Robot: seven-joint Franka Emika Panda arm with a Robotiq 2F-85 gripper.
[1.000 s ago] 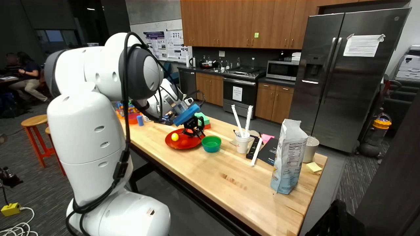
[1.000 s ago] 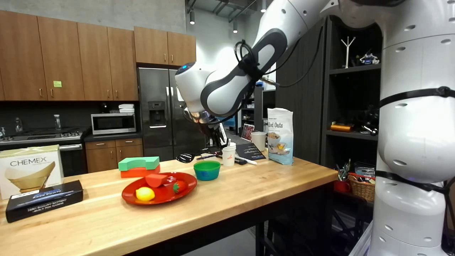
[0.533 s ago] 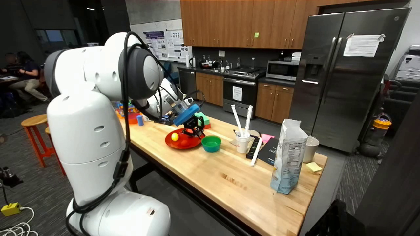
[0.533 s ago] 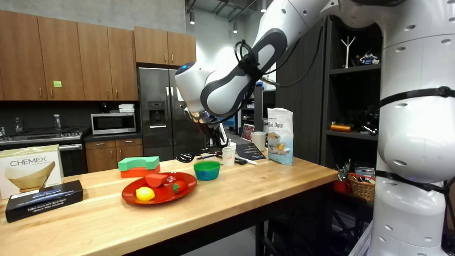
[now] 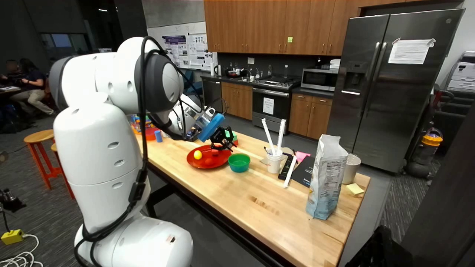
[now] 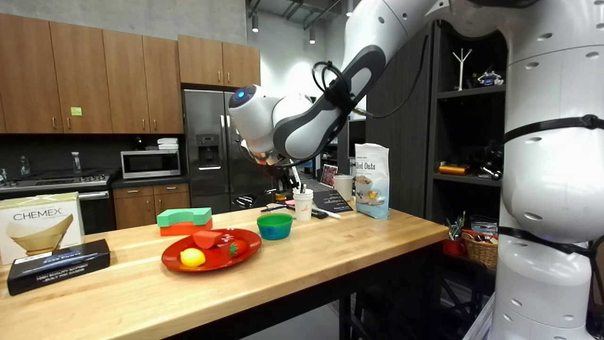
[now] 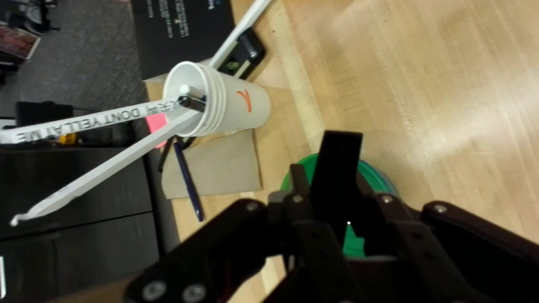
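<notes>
A black slotted tool [image 6: 243, 203] is up in the air near the green bowl [image 5: 239, 167]. The gripper [image 7: 332, 185] seems to squeeze its handle [image 7: 342, 147], maybe so the wide end is free. Beside the bowl, a red plate [image 6: 222, 262] likely stops the lemon [image 6: 192, 258] rolling off. White cups [image 6: 303, 211] prop up long sticks [image 7: 88, 120].

- Arm [image 5: 102, 148]: glossy white, rounded segments.
- Joint cover [image 5: 154, 87]: dark grey, curved.
- Cap [image 5: 173, 82]: pale grey, round.
- Hollows [image 5: 113, 145]: small, oval, grey.
- Cable [image 5: 142, 111]: black, run outside the arm, looped in places.
- Straps [image 6: 545, 125]: black, wrapped around.
- Light [image 6: 241, 94]: small, round, blue.
- Gripper [image 7: 339, 155]: black, hinged bars.
- Screws [image 7: 440, 208]: silver, round heads.
- Block [image 5: 210, 128]: bright blue, flat-faced.
</notes>
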